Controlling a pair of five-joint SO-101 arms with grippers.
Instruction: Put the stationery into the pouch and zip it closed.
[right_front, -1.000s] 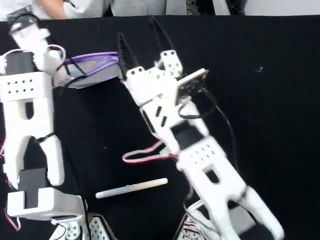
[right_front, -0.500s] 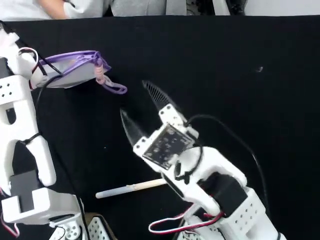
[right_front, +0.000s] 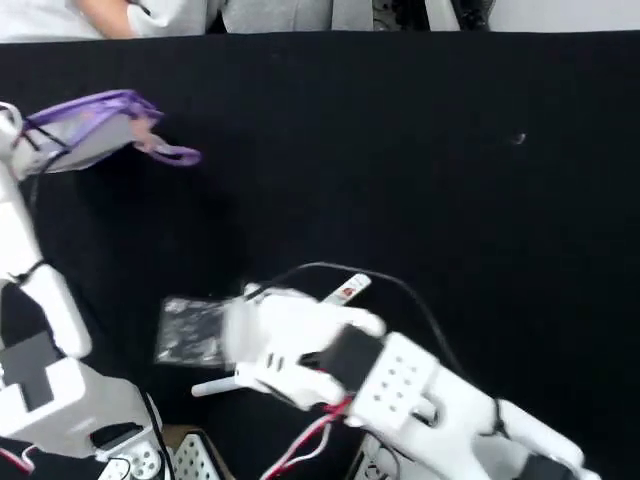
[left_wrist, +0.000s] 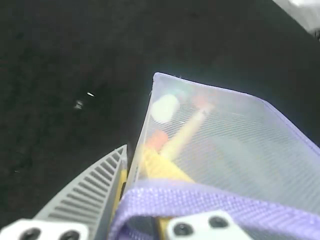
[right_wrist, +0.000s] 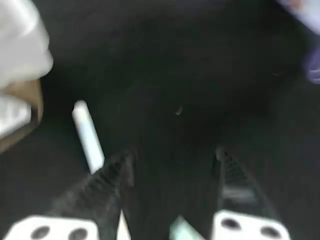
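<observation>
High view: we have the pouch (right_front: 80, 135) in the upper left of the frame, on the end of the left arm (right_front: 45, 300). That arm runs up the left edge from its base in the lower left corner. A purple strap (right_front: 178, 154) hangs off the pouch's right end over the black table (right_front: 450, 200). [Kai]

Grip on the pouch? [Ana]

Left wrist view: left gripper (left_wrist: 131, 170) is clamped on the pouch's purple hem, with the ribbed grey finger (left_wrist: 95, 195) pressed against the mesh side. Through the mesh we see a yellow pencil (left_wrist: 182, 137) plus some orange and white pieces that we can't identify. The mouth looks unzipped at the hem. [Kai]

Right arm? [Ana]

In the high view the right arm (right_front: 400, 385) lies low across the bottom of the frame, from its base at the lower right to its wrist at the lower centre-left. The wrist end is blurred. The white pen (right_front: 212, 386) sits on the table at the bottom, left of centre. One end pokes out and the rest is under the wrist. [Kai]

Jaws? [Ana]

Right wrist view: right gripper (right_wrist: 172, 160) is spread wide and holds nothing, with the pen's near end and a pale green piece low between the fingers. The pen runs beneath one finger, its far end outside the gap. We can't tell whether they touch. [Kai]

So the pen is well apart from the pouch. [Ana]

Yes, bottom of the frame against the upper left. [Kai]
</observation>
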